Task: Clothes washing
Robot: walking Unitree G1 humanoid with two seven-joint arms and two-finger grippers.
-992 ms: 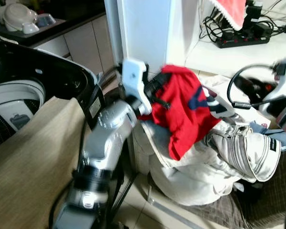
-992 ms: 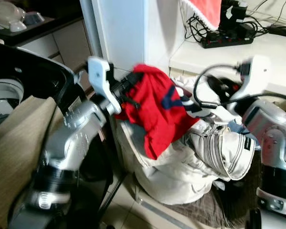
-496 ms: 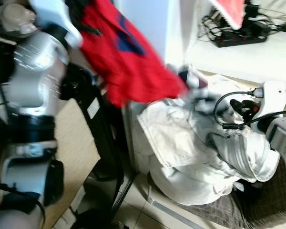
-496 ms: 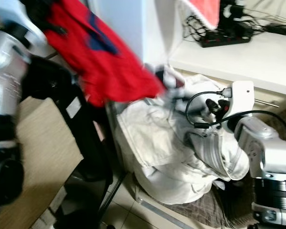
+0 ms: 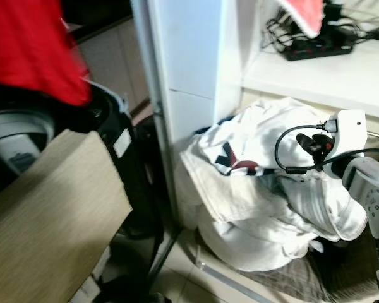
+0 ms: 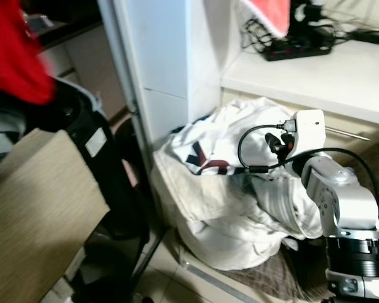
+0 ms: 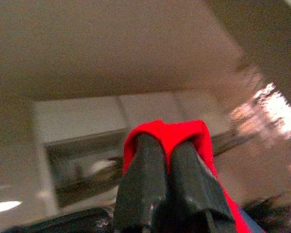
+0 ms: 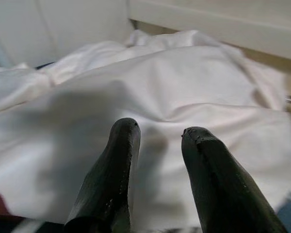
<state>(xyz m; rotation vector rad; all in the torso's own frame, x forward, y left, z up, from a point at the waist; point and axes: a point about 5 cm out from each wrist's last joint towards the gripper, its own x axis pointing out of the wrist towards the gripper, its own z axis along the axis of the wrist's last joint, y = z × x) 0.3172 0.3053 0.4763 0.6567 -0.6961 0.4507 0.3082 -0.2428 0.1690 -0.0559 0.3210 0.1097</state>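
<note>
A red garment (image 5: 26, 52) hangs at the upper left, above the open black top-loading washing machine (image 5: 107, 120) and its drum (image 5: 16, 136). My left gripper (image 7: 161, 141) is shut on a fold of that red garment (image 7: 162, 128). A pile of white clothes (image 5: 252, 196), with a red and navy print on one piece, lies heaped on a brown seat at the centre right. My right gripper (image 8: 160, 131) hovers open just above the white cloth (image 8: 184, 87), beside the pile's right side (image 5: 311, 142).
A beige flat panel (image 5: 44, 208) lies at the lower left beside the washer. A white cabinet side (image 5: 186, 57) stands behind the pile. A power strip with cables (image 5: 319, 49) sits on the white shelf. A brown checked seat stands under the pile at lower right.
My left arm has swung the red garment up off the white pile and left over the washer. The right gripper has drawn in a little toward the pile.
</note>
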